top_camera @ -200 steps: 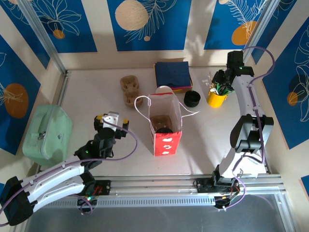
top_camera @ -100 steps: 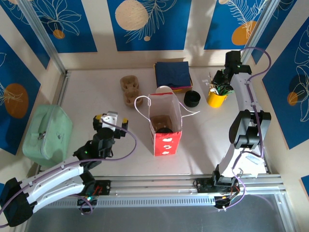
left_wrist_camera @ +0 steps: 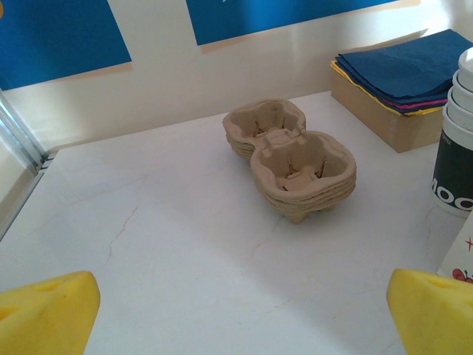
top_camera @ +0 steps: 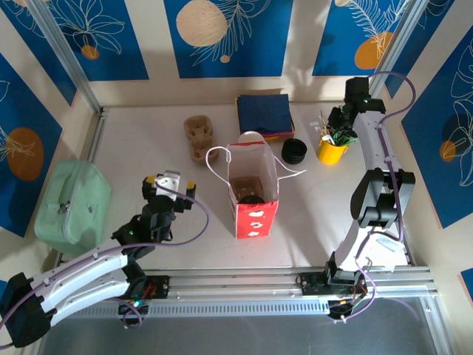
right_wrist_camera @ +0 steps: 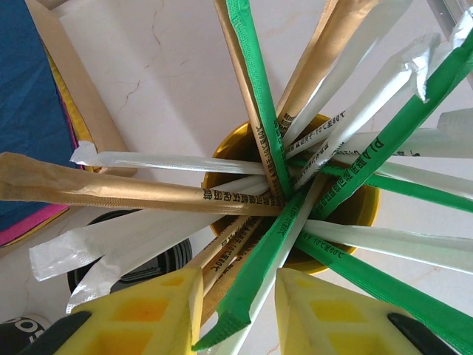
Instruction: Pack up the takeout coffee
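Observation:
The takeout coffee (top_camera: 250, 197) shows as a black lid down inside the open red paper bag (top_camera: 255, 214), in a brown carrier, mid table. My right gripper (top_camera: 336, 126) hovers over a yellow cup (top_camera: 332, 151) of wrapped straws. In the right wrist view its yellow fingers (right_wrist_camera: 159, 310) stand a little apart around a green wrapped straw (right_wrist_camera: 255, 292) and a white one, above the yellow cup (right_wrist_camera: 362, 211); the right gripper (right_wrist_camera: 238, 296) is not pressed on them. My left gripper (top_camera: 168, 183) is raised, left of the bag, wide open (left_wrist_camera: 238, 318) over bare table.
Stacked pulp cup carriers (top_camera: 198, 137) (left_wrist_camera: 292, 155) lie at the back. Blue napkins (top_camera: 264, 115) (left_wrist_camera: 406, 70) sit on a box behind the bag. Black lids (top_camera: 294, 151) stand next to the yellow cup. White cups (left_wrist_camera: 458, 140) are stacked by the bag. A green case (top_camera: 74, 203) lies far left.
The right gripper's fingers have drawn closer together around the wrapped straws, and that wrist shifted slightly over the yellow cup. The left arm has not moved.

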Action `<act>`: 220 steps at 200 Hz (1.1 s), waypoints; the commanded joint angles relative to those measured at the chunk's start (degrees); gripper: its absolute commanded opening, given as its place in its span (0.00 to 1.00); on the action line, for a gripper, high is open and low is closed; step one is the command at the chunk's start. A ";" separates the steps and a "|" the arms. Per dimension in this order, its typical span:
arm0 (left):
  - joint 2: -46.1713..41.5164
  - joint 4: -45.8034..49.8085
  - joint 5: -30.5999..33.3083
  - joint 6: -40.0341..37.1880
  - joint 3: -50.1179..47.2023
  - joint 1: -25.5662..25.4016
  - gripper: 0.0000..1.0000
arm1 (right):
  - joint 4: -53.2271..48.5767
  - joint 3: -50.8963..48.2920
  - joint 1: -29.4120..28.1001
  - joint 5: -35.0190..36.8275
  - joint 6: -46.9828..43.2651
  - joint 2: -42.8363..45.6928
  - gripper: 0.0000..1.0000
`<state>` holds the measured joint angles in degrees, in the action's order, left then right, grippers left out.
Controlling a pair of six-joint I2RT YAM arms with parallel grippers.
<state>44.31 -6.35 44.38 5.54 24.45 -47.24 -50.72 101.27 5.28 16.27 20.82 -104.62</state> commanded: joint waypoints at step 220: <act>-5.82 3.80 -0.59 0.96 -1.16 0.71 0.99 | -6.36 7.56 0.09 4.91 -2.79 -5.03 0.32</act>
<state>39.07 -3.29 43.97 5.76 23.79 -47.24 -55.16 106.39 5.63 19.62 19.31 -108.68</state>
